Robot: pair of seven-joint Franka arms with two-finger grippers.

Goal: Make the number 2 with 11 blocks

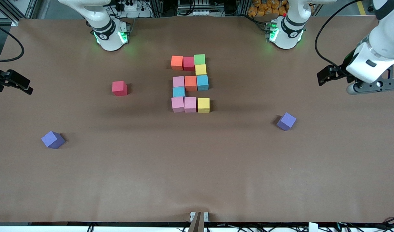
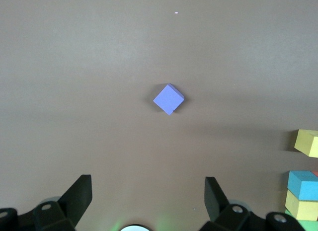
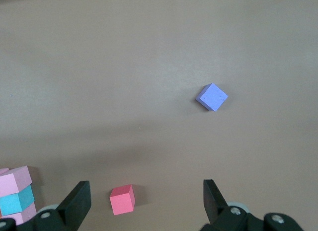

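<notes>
- The number 2 [image 1: 190,84] sits mid-desk, its cubes touching, with no gaps for fingers.
- Loose red cube [image 1: 119,88] stands well apart, open all round.
- Two purple cubes [image 1: 53,139] [image 1: 286,121] likewise stand alone.

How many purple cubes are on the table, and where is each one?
2. One purple cube lies toward the right arm's end of the table; the other purple cube lies toward the left arm's end. Both sit apart from the number 2, nearer the front camera. None seems hidden.

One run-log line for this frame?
digit 2: eleven cubes, complete | spare red cube: apart | left gripper: open, moving | right gripper: open, parked
</notes>
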